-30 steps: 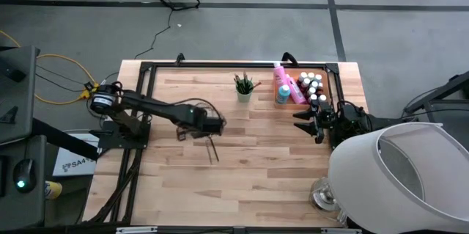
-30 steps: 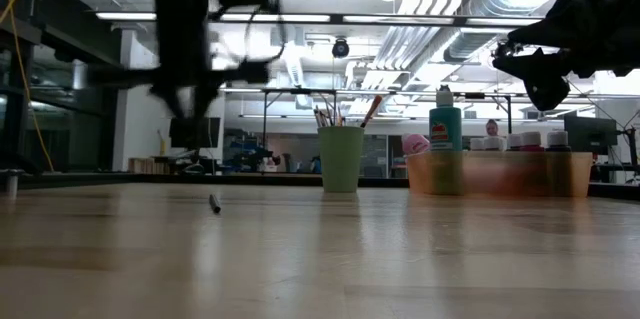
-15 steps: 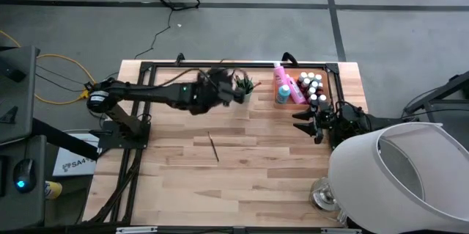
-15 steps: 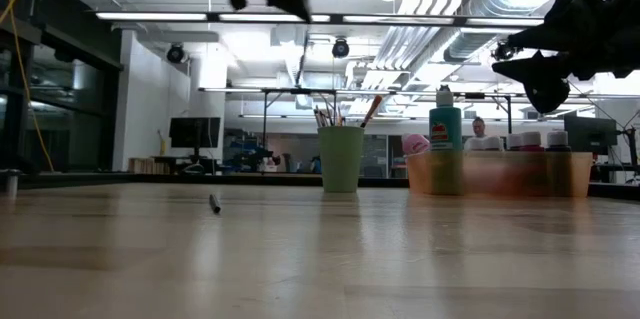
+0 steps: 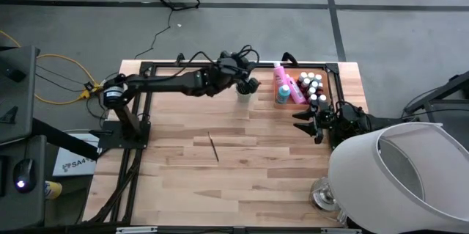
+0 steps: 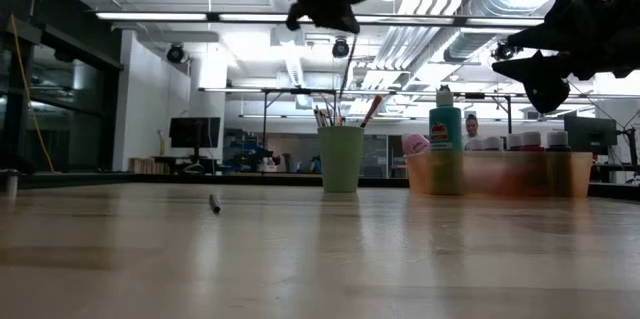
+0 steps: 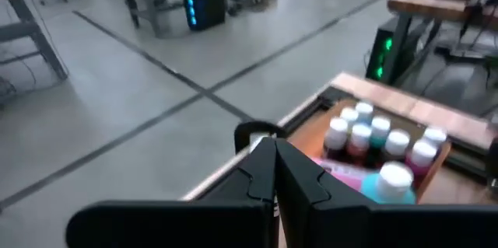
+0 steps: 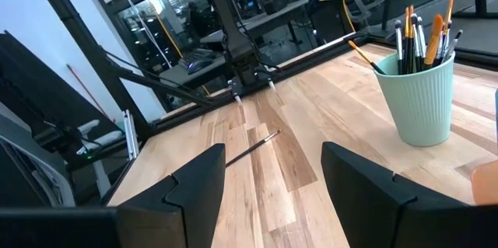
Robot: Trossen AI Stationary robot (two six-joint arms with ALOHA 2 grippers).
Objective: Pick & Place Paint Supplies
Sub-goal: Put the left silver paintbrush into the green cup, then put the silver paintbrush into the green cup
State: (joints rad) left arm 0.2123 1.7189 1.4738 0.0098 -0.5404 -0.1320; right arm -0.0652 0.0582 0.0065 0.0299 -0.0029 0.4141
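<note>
Left gripper (image 6: 335,4) cut off at low view's top edge; whether its thin brush (image 6: 346,69) reaches the green cup (image 6: 341,158) unreadable. Orange tray (image 7: 436,155) partly hidden behind gripper in left wrist view, bottle labels blurred. Right arm (image 5: 304,122) partly under white lamp shade (image 5: 399,179).

Robotics lab or industrial workshop. Exposed ceiling ducts (image 6: 480,4) and strip lights (image 6: 200,16) overhead. Polished concrete floor (image 5: 242,32) marked with dark lines. Butcher-block table (image 5: 249,183) in a black frame; cabling at its left edge. Benches and a monitor (image 6: 195,133) beyond.
</note>
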